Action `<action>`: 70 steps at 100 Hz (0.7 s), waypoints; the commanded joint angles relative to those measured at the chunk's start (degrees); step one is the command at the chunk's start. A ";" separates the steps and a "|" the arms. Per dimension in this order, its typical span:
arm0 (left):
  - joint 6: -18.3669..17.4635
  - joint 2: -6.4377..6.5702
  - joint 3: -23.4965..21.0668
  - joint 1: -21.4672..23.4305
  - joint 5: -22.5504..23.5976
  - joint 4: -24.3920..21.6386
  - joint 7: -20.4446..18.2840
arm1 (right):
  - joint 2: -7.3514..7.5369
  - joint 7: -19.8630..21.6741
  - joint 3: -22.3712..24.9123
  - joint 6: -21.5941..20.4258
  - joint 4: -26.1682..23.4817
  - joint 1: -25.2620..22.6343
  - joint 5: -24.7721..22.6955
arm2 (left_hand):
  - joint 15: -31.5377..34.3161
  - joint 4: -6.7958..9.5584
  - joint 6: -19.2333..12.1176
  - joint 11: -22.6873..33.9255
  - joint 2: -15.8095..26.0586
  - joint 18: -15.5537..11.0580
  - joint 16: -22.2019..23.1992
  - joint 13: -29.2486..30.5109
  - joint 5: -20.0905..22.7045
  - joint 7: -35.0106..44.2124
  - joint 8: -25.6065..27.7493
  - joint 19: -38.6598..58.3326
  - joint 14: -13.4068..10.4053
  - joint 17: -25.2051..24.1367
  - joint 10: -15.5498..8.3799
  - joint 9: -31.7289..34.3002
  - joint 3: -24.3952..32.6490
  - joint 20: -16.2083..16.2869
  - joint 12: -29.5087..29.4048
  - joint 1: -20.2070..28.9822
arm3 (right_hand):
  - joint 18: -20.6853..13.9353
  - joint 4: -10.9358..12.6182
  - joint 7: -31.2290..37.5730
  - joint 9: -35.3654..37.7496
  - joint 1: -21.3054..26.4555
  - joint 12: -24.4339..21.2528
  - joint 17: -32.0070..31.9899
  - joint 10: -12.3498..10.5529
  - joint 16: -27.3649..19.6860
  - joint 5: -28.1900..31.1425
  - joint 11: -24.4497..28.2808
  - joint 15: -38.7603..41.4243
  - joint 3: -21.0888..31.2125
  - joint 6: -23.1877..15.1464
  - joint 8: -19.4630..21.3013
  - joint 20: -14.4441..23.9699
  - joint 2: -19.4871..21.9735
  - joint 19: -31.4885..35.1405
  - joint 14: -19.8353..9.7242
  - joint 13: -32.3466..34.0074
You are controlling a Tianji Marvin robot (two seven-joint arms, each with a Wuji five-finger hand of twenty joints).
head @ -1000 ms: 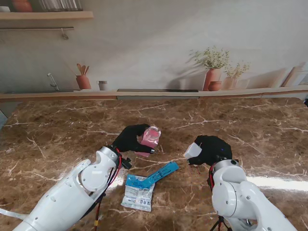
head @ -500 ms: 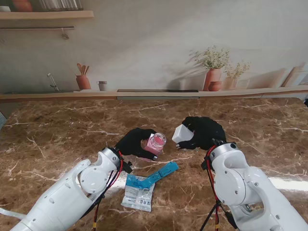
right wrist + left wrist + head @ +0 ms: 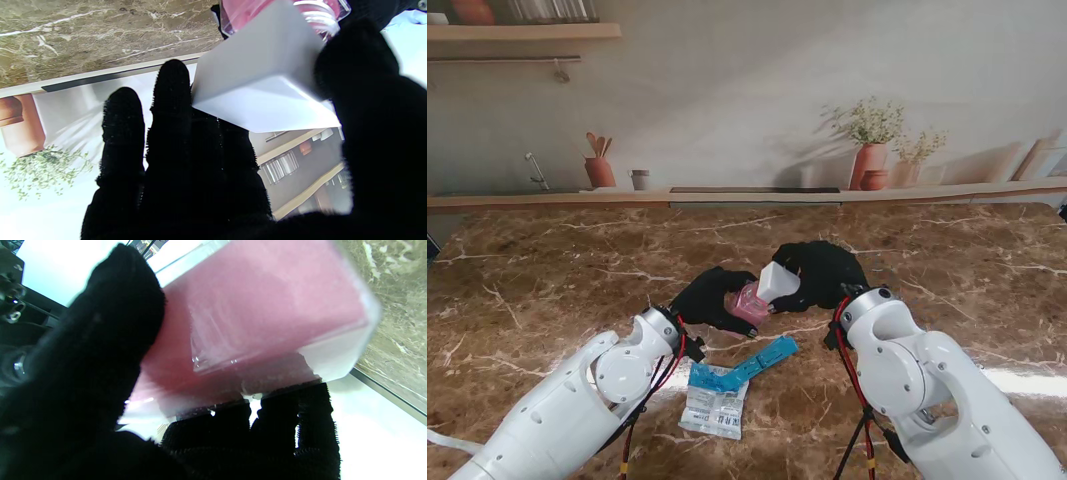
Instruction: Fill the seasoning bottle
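Observation:
My black-gloved left hand (image 3: 707,297) is shut on a clear square seasoning bottle (image 3: 749,301) filled with pink powder, held tilted above the marble table (image 3: 547,270). In the left wrist view the bottle (image 3: 260,316) fills the frame between thumb and fingers (image 3: 297,420). My right hand (image 3: 822,273) is shut on a white square cap (image 3: 777,281), pressed against the bottle's mouth. The right wrist view shows the cap (image 3: 267,76) against the bottle's threaded neck (image 3: 320,16).
A torn blue and white seasoning packet (image 3: 717,398) and its blue torn-off strip (image 3: 762,360) lie on the table nearer to me, between my arms. A shelf with terracotta pots (image 3: 870,160) runs along the far wall.
My right hand has carried the white cap left and away from me until it meets the bottle's mouth. My left hand moved and tilted the bottle slightly toward it.

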 commanded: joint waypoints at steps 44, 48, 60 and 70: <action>0.13 0.12 -0.28 0.30 -0.16 -1.03 -0.13 | 0.40 3.23 -2.92 -2.94 2.23 3.12 -0.44 | 4.40 4.50 -11.95 9.05 15.66 -4.30 3.37 5.28 17.91 14.66 2.99 1.95 -0.86 -0.25 -5.56 7.44 17.77 1.12 3.17 13.29 | -0.43 3.83 3.51 2.53 9.81 0.39 -0.74 -4.93 -0.81 2.22 3.99 -1.11 11.48 -5.52 2.53 0.91 6.81 -1.31 -1.27 -1.44; 0.23 0.15 -0.29 0.34 -0.26 -1.12 -0.30 | 0.46 3.47 -3.12 -3.20 2.25 3.34 -0.91 | 4.44 4.49 -11.95 9.06 15.67 -4.32 3.42 5.27 17.87 14.64 3.01 1.95 -0.83 -0.25 -5.48 7.47 17.75 1.17 3.21 13.26 | -0.46 3.81 3.50 2.60 9.83 0.41 -0.80 -4.99 -0.80 2.29 4.03 -1.12 11.46 -5.61 2.61 0.97 6.74 -1.37 -1.28 -1.44; 0.50 0.13 -0.32 0.45 -0.55 -1.22 -0.39 | 0.54 3.59 -3.78 -3.67 2.29 3.79 -2.19 | 4.63 4.46 -11.71 9.10 15.78 -4.33 3.53 5.40 17.73 14.61 3.06 2.03 -0.74 -0.21 -5.32 7.44 17.76 1.33 3.37 13.30 | -0.54 3.67 3.48 2.85 9.85 0.52 -0.84 -5.03 -0.64 2.43 4.18 -0.87 11.35 -5.81 2.82 1.21 6.54 -1.48 -1.39 -1.32; 0.75 0.00 -0.40 0.65 -0.83 -1.35 -0.10 | 0.64 3.88 -4.39 -3.91 2.48 4.13 -3.01 | 4.75 4.41 -11.72 9.17 15.78 -4.32 3.54 5.53 17.65 14.62 3.13 2.13 -0.68 -0.16 -5.18 7.53 17.72 1.49 3.55 13.26 | -0.72 3.62 3.49 2.94 9.89 0.57 -0.86 -5.10 -0.57 2.52 4.22 -0.77 11.29 -5.86 2.92 1.39 6.43 -1.49 -1.40 -1.32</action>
